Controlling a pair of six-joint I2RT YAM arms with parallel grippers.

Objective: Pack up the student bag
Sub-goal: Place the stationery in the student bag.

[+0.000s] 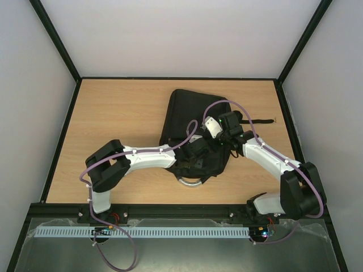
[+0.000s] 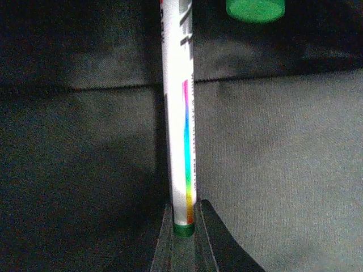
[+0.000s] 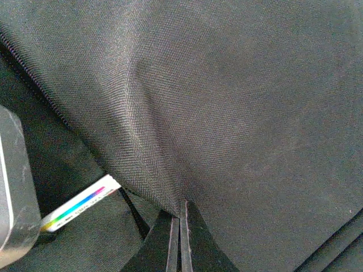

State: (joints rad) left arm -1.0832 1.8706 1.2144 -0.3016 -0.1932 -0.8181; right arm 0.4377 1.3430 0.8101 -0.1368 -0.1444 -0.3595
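One black fabric student bag (image 1: 186, 110) — flat, grey handle (image 1: 191, 182) nearside.

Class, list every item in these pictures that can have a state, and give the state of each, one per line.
student bag: lying on the table, a fold of its fabric pinched up.
marker: clamped near its green end, lying along the bag's fabric.
left gripper: shut on the marker.
right gripper: shut on the student bag's fabric.
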